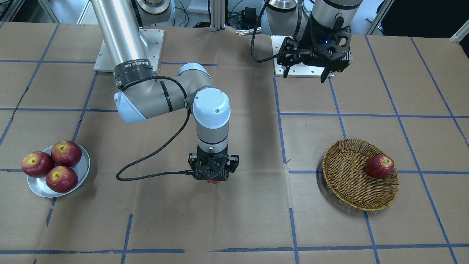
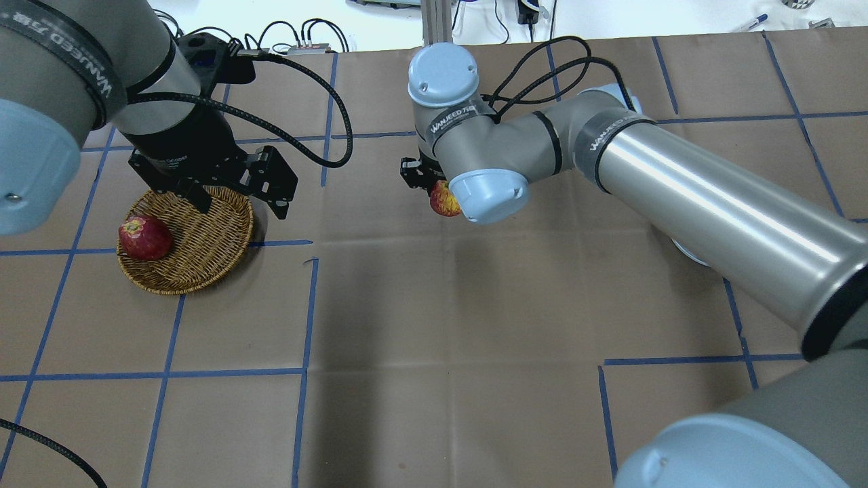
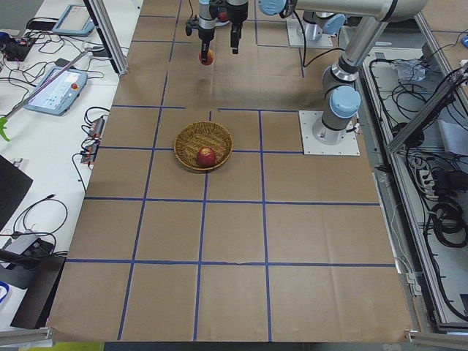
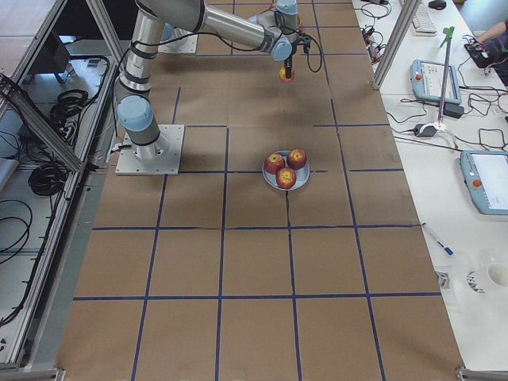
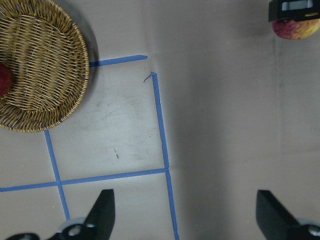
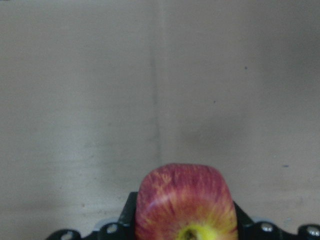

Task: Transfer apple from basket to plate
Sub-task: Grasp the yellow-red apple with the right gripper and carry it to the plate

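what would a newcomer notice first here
The right claw holds a pinkish-red apple with a yellow top in mid-air over the middle of the table. Next come the metal plate at one end, already carrying three red apples, and the wicker basket at the other, with a single dark red apple.

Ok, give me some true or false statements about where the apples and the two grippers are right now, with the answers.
1. The right gripper is shut on the apple. True.
2. The basket is empty. False: one dark red apple lies in it.
3. The plate holds three apples. True.
4. The left gripper grips an apple. False: its jaws are open and empty, beside the basket.
5. The held apple hangs over the plate. False: it is over bare table, between basket and plate.
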### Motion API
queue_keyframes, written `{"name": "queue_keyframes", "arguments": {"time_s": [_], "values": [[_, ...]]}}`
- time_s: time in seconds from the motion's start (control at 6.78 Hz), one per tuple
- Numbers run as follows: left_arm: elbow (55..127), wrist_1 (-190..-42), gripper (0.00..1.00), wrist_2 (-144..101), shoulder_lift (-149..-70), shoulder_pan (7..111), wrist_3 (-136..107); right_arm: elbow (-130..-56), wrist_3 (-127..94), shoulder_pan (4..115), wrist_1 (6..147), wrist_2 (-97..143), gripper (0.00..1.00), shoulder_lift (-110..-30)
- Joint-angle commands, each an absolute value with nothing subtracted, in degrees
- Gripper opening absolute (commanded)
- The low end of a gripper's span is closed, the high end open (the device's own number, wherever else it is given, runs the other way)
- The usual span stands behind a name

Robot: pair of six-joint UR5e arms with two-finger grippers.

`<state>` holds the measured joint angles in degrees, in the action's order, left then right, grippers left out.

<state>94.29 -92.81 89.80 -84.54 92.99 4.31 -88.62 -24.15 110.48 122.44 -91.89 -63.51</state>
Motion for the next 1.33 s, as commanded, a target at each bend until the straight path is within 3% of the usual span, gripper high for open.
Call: {"name": "queue_keyframes", "arguments": {"time_s": [0.0, 0.74, 1.18], "values": [[94.39, -92.81, 0.99, 89.82, -84.46, 92.99, 4.31, -87.71, -12.91, 101.14, 112.11, -91.41, 0.41, -70.54], [94.57, -92.72, 0.99, 89.82, -84.64, 92.9, 4.31, -93.16, 34.48, 69.22, 110.31, -89.83, 0.4, -74.88], [94.57, -92.81, 0.99, 89.82, -84.38, 92.9, 4.39, -102.97, 39.81, 64.69, 117.72, -88.24, 0.4, -75.32]]}}
